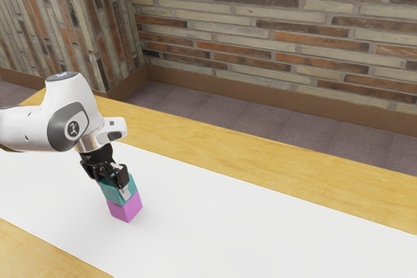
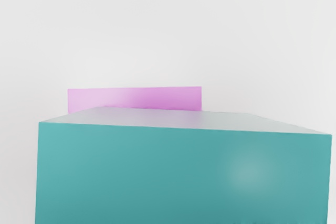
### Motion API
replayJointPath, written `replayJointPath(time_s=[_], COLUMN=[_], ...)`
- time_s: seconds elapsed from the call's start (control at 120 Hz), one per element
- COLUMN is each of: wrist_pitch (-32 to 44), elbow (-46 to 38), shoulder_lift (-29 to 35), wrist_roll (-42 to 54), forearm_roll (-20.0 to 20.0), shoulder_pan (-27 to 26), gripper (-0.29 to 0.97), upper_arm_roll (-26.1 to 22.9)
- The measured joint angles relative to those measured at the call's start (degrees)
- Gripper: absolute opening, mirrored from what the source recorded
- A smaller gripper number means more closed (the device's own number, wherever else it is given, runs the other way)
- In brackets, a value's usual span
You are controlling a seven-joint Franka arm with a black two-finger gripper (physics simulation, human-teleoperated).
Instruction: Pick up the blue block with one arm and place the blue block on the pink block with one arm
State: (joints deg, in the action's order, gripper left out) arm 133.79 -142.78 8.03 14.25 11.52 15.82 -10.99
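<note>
Closest to the camera in the exterior view, a strip of the wooden table (image 1: 39,255) is showing at the lower left corner. Just behind it, a wide white sheet (image 1: 260,226) is lying across the table top.

On this sheet, toward the exterior view's left, the pink block (image 1: 127,210) is standing. The blue block (image 1: 109,192), which is looking more blue-green here, is sitting on top of it. The two blocks are touching, and the upper one is turned a little against the lower one, so their sides are not lining up exactly.

The end effector (image 1: 112,184) is coming down onto the blue block from above and is grasping it. One finger (image 1: 122,187) is pressing on the side facing the camera, and the other is meeting the opposite side.

In the wrist view, the blue block (image 2: 178,177) is sitting directly under the hand. A thin band of the pink block (image 2: 134,98) is peeking out past its far edge, with the white sheet (image 2: 168,24) lying beyond.

The white arm (image 1: 39,125) is reaching in from the exterior view's left, bending downward at the wrist.

Behind the sheet, another strip of wood is running along the table. Farther back, a grey-purple floor (image 1: 260,118) is spreading out. Brick walls (image 1: 273,24) are closing the room at the back.
</note>
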Motion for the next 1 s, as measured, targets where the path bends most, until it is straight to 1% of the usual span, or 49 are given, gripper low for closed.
replayJointPath(time_s=[0.358, 0.583, 0.883, 0.933, 1.0], wrist_pitch=[0.35, 0.40, 0.43, 0.39, 0.28], elbow=[-0.78, -0.60, -0.26, -0.26, -0.29], shoulder_lift=[0.96, 0.70, 0.23, 0.27, 0.31], wrist_roll=[1.28, 1.61, 2.04, 2.20, 2.56], forearm_roll=[0.55, 1.50, 1.84, 2.13, 2.65], shoulder_pan=[0.44, 0.97, 1.12, 1.08, 0.99], gripper=[0.31, 0.31, 0.31, 0.40, 0.43], upper_arm_roll=[0.01, 0.01, 0.01, 0.01, 0.01])
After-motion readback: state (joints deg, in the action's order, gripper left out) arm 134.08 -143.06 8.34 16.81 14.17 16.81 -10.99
